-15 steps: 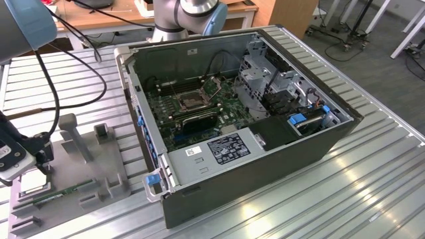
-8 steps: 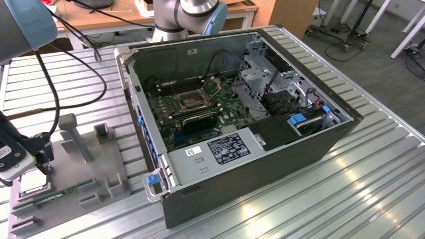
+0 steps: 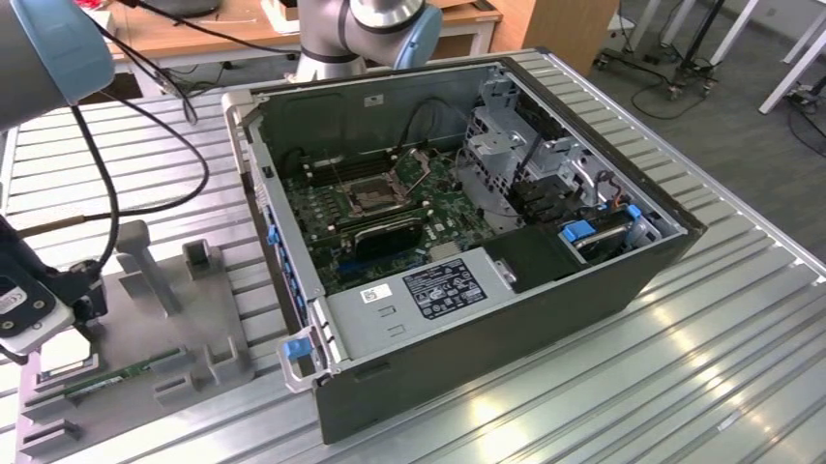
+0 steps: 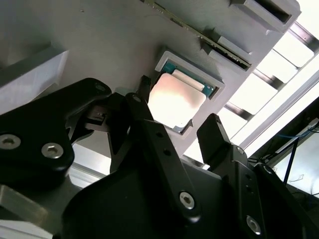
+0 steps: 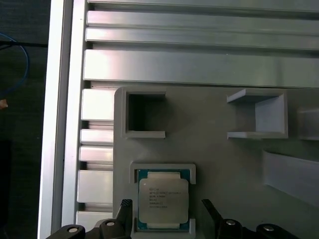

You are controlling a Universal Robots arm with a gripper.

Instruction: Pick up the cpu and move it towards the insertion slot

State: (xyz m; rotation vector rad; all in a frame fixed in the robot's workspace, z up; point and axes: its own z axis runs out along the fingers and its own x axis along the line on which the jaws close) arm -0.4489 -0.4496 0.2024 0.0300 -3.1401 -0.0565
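The open computer case [image 3: 516,319] lies on the slatted table [image 3: 722,387]. The insertion slot [image 3: 371,196] faces up on its board, its centre hard to make out. Beside the case sits the grey fixture [image 3: 168,319], partly hidden behind the arm. Over it hangs the gripper [image 5: 165,211], jaws spread to either side of the cpu [image 5: 163,200] with no contact visible. The cpu lies flat, metal top up, in a square pocket by the fixture's edge, its longer sides parallel to that edge.
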